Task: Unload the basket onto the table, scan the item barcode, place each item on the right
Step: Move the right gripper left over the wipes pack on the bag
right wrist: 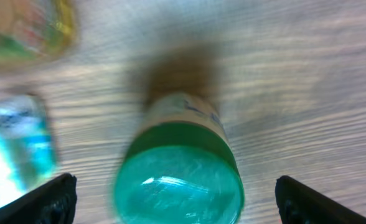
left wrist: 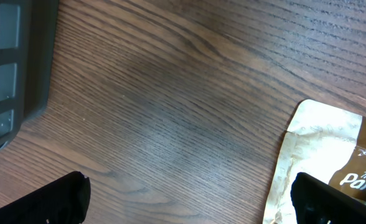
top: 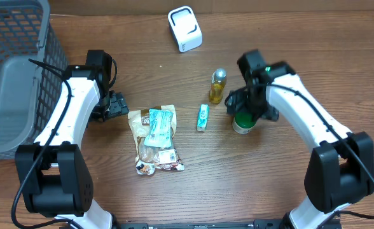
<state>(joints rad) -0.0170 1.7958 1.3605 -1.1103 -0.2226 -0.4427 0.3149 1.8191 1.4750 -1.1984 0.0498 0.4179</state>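
Jar: upright on table under our right gripper, jaws wide apart, not touching it. Left gripper: jaws apart, empty, beside bag. Scanner: well apart. We judge grasp and scan still to do.

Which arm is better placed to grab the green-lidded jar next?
Right. The right gripper hangs directly over the green-lidded jar, with its fingers open on either side. The left gripper is far off, beside the snack pouch.
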